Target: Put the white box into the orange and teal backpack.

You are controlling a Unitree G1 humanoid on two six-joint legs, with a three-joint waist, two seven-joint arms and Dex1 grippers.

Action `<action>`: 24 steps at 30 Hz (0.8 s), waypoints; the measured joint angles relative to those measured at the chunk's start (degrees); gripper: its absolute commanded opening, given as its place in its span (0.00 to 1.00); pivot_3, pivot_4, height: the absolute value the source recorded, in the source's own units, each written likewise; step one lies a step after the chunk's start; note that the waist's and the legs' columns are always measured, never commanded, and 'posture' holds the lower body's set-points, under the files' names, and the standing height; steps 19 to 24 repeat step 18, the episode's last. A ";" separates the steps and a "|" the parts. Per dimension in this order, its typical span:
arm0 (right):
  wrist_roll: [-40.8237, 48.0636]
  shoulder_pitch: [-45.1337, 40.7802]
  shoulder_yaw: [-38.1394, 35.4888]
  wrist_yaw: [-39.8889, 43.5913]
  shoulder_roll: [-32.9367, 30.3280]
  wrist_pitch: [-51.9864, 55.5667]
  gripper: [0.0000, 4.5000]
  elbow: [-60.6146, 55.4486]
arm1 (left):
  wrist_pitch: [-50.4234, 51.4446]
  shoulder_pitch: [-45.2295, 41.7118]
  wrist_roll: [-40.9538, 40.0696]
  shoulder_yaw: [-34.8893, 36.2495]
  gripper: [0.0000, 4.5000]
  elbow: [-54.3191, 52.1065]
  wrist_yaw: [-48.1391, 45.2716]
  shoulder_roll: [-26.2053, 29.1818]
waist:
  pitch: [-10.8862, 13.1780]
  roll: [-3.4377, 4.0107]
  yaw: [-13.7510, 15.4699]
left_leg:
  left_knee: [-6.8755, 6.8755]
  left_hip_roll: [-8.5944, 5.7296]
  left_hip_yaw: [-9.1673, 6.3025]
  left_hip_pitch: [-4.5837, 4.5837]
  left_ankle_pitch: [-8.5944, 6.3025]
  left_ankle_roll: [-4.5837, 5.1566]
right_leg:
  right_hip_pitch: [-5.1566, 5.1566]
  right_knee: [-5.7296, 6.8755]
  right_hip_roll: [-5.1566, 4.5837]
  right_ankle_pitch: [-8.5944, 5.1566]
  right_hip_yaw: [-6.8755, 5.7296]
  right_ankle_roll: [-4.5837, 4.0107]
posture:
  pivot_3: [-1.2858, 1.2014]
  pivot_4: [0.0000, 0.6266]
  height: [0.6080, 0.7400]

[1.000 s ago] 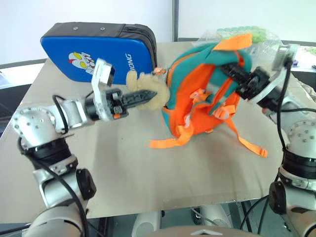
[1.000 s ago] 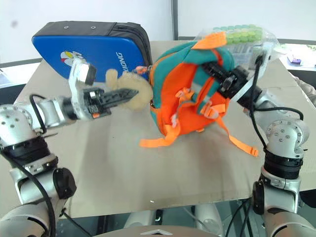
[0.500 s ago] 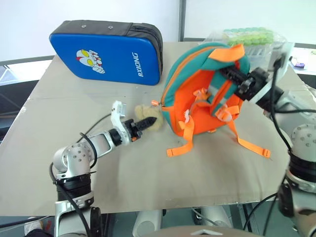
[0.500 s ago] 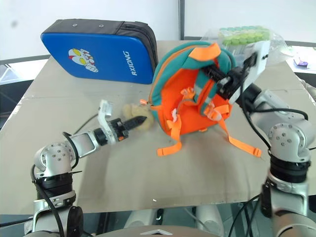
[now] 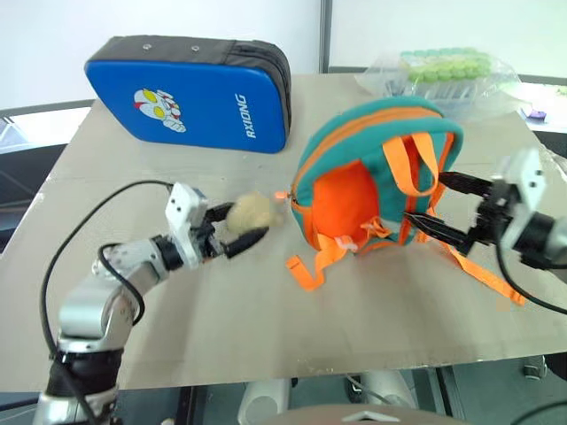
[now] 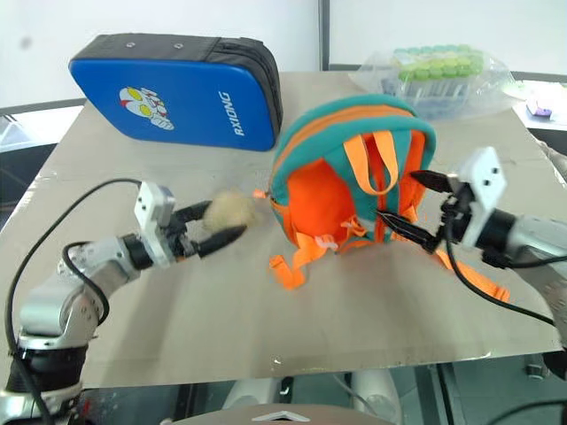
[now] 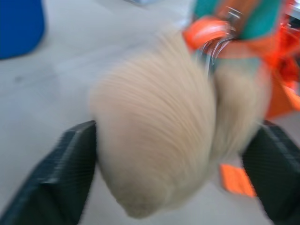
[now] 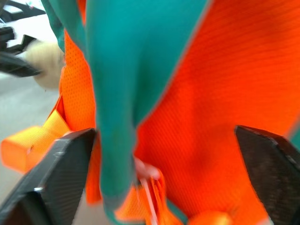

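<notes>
Grippers [image 5: 232, 228] [image 5: 447, 211] spread, flanking backpack [image 5: 372, 177]

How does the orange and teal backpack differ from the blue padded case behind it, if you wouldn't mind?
The backpack is rounded, orange with teal trim and loose straps; the blue case is a flat rectangle with a cartoon print. The backpack sits nearer the robot, the case at the far edge. Both rest on the table.

**Where the cameras look**

Two head cameras sit side by side up high. They look forward and down at the bench [image 5: 221, 336], and both see the orange and teal backpack [image 6: 350, 177] and the blue case [image 5: 190, 93]. The left wrist camera is very close to the plush toy [image 7: 154, 140]. The right wrist camera is very close to the backpack's cloth.
</notes>
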 measured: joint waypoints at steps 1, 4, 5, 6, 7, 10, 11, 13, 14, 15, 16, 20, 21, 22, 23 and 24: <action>-0.52 3.57 -1.66 1.76 -0.96 -0.15 1.00 -0.50 | -0.17 2.60 0.07 1.07 0.99 -1.14 -0.05 0.49 | 0.00 0.00 0.04 | 0.01 0.04 0.05 0.08 -0.01 0.01 | 0.11 -0.03 0.02 0.00 -0.05 0.00 | 0.52 0.24 1.00; -4.82 12.59 -4.21 5.81 -1.39 -3.59 1.00 -0.67 | -2.35 9.52 1.34 3.13 0.99 -3.91 -0.61 1.45 | -0.01 -0.01 -0.04 | 0.02 0.09 0.20 0.18 -0.01 0.01 | 0.17 -0.03 0.05 -0.14 -0.06 -0.22 | 0.52 0.24 1.00; -5.48 14.66 -5.16 6.54 -0.29 -4.33 1.00 0.02 | -2.49 12.11 1.35 3.86 0.99 -4.46 -0.78 1.43 | -0.01 0.00 -0.11 | 0.04 0.11 0.21 0.20 -0.01 0.01 | 0.19 -0.02 0.06 -0.15 -0.04 -0.21 | 0.52 0.24 1.00; -6.08 15.92 -5.80 6.98 0.77 -5.37 1.00 0.57 | -2.55 13.86 1.32 4.48 0.99 -4.88 -0.77 1.31 | 0.00 0.00 -0.11 | 0.06 0.11 0.22 0.20 -0.01 0.01 | 0.18 -0.02 0.07 -0.26 -0.05 -0.02 | 0.52 0.24 1.00; -7.40 18.77 -6.96 7.97 2.14 -7.67 1.00 1.20 | -3.05 17.14 1.26 6.05 0.99 -6.33 -0.78 0.87 | -0.02 -0.02 -0.10 | 0.11 0.14 0.19 0.19 -0.01 0.01 | 0.19 -0.02 0.09 -0.27 -0.09 0.00 | 0.52 0.24 1.00; -11.04 25.45 -9.23 10.69 4.62 -12.43 1.00 4.17 | -4.55 24.46 1.24 10.01 0.99 -8.71 -1.01 0.11 | -0.04 -0.03 0.05 | 0.15 0.15 0.19 0.21 -0.01 0.01 | 0.23 0.00 0.08 -0.29 -0.11 0.02 | 0.52 0.24 1.00; -11.62 26.80 -10.06 11.42 5.22 -13.45 1.00 5.34 | -4.96 26.33 1.25 11.03 0.99 -8.97 -1.12 -0.14 | -0.06 0.00 0.11 | 0.16 0.15 0.21 0.22 -0.01 0.01 | 0.24 0.00 0.07 -0.30 -0.09 0.02 | 0.52 0.24 1.00; -12.82 28.96 -11.72 12.88 5.66 -15.32 1.00 7.60 | -5.80 29.19 1.24 12.73 0.99 -9.04 -1.32 -0.69 | -0.08 0.04 0.16 | 0.16 0.15 0.24 0.23 -0.01 0.01 | 0.23 0.00 0.05 -0.30 -0.07 0.02 | 0.52 0.24 1.00; -13.47 29.76 -12.56 13.82 5.65 -16.37 1.00 8.58 | -6.12 30.15 1.23 13.16 0.99 -9.33 -1.33 -0.94 | -0.09 0.03 0.20 | 0.17 0.15 0.25 0.23 -0.01 0.01 | 0.23 0.00 0.05 -0.30 -0.09 0.03 | 0.52 0.24 1.00; -13.81 30.26 -13.01 14.43 5.65 -17.23 1.00 9.28 | -6.28 30.73 1.21 13.32 0.99 -9.72 -1.37 -1.08 | -0.10 0.01 0.22 | 0.18 0.17 0.24 0.23 -0.01 0.01 | 0.24 0.00 0.06 -0.30 -0.10 0.02 | 0.52 0.24 1.00; -14.06 30.77 -13.46 15.32 5.66 -18.20 1.00 10.13 | -6.49 31.21 1.11 13.42 0.99 -10.20 -1.37 -1.27 | -0.10 0.01 0.23 | 0.19 0.19 0.24 0.23 -0.01 0.01 | 0.23 0.00 0.06 -0.30 -0.11 0.02 | 0.52 0.24 1.00; -14.82 31.80 -14.17 16.57 5.67 -19.65 1.00 11.62 | -6.60 31.75 0.93 13.71 0.99 -10.69 -1.36 -1.66 | -0.11 0.02 0.25 | 0.19 0.19 0.25 0.23 -0.01 0.00 | 0.24 0.00 0.06 -0.30 -0.11 0.02 | 0.52 0.24 1.00; -14.82 31.80 -14.17 16.57 5.67 -19.65 1.00 11.62 | -6.60 31.75 0.93 13.71 0.99 -10.69 -1.36 -1.66 | -0.11 0.02 0.25 | 0.19 0.19 0.25 0.23 -0.01 0.00 | 0.24 0.00 0.06 -0.30 -0.11 0.02 | 0.52 0.24 1.00; -14.82 31.80 -14.17 16.57 5.67 -19.65 1.00 11.62 | -6.60 31.75 0.93 13.71 0.99 -10.69 -1.36 -1.66 | -0.11 0.02 0.25 | 0.19 0.19 0.25 0.23 -0.01 0.00 | 0.24 0.00 0.06 -0.30 -0.11 0.02 | 0.52 0.24 1.00; -14.82 31.80 -14.17 16.57 5.67 -19.65 1.00 11.62 | -6.60 31.75 0.93 13.71 0.99 -10.69 -1.36 -1.66 | -0.11 0.02 0.25 | 0.19 0.19 0.25 0.23 -0.01 0.00 | 0.24 0.00 0.06 -0.30 -0.11 0.02 | 0.52 0.24 1.00; -14.82 31.80 -14.17 16.57 5.67 -19.65 1.00 11.62 | -6.60 31.75 0.93 13.71 0.99 -10.69 -1.36 -1.66 | -0.11 0.02 0.25 | 0.19 0.19 0.25 0.23 -0.01 0.00 | 0.24 0.00 0.06 -0.30 -0.11 0.02 | 0.52 0.24 1.00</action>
